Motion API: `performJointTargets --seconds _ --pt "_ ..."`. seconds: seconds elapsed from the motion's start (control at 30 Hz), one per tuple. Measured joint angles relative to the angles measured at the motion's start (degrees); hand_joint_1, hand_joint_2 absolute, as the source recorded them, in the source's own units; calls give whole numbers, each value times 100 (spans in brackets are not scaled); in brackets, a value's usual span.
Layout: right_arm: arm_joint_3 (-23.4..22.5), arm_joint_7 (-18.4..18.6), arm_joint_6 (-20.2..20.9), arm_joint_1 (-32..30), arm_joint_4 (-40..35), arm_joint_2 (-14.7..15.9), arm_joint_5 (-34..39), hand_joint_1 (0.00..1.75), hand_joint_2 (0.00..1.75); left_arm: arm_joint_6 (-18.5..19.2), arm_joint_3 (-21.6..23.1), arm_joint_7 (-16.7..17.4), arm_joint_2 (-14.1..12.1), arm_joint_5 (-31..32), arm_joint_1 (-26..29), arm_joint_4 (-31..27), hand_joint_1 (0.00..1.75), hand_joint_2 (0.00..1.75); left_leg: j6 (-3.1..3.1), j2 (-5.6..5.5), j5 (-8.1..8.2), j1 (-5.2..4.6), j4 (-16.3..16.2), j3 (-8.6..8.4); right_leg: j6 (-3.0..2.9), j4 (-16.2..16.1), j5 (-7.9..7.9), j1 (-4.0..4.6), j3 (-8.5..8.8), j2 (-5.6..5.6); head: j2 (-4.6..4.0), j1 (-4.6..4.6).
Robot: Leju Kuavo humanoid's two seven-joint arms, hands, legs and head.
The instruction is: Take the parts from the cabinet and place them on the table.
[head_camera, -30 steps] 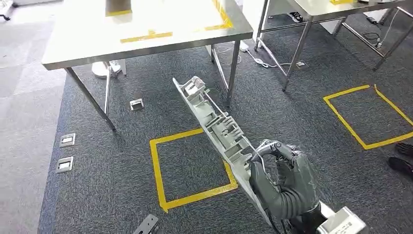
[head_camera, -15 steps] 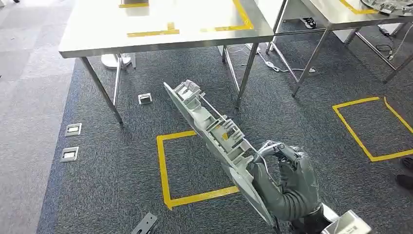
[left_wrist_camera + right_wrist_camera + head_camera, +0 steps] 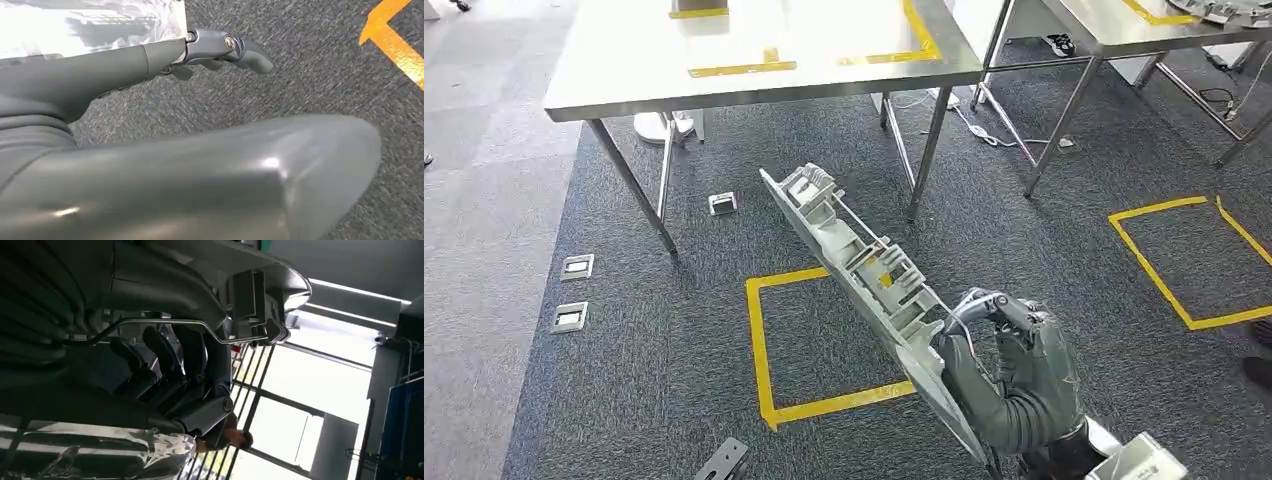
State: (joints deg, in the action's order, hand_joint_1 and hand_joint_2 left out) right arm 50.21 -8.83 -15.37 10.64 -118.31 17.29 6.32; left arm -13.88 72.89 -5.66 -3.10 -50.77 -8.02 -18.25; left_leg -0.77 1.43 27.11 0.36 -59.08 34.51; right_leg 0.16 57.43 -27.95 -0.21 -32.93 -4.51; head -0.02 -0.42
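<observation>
We lose the part's [image 3: 864, 270] lower end behind the right hand [image 3: 1014, 375]; table [image 3: 754, 85] cropped at top.

Glossy steel table [image 3: 624, 90], matt grey plastic part [image 3: 864, 270], rough carpet [image 3: 674, 330]

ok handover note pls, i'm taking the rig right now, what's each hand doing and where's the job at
Right robot hand: grips the near end of a long grey plastic part, which slants up and away over the carpet.
Left robot hand: holds nothing, fingers loosely curled, hanging over the carpet.
Steel table stands ahead, with yellow tape marks on its top; a yellow tape square lies on the floor before it.
Done: part is out and in hand.
Left: set the part on the table.
</observation>
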Motion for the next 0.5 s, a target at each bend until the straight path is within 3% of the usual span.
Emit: performJointTargets --seconds 0.5 --pt "0 -22 13 7 0 0 35 175 175 -4 0 31 0 -22 1 0 0 175 7 0 -4 6 3 0 -7 9 -4 5 -2 0 0 2"
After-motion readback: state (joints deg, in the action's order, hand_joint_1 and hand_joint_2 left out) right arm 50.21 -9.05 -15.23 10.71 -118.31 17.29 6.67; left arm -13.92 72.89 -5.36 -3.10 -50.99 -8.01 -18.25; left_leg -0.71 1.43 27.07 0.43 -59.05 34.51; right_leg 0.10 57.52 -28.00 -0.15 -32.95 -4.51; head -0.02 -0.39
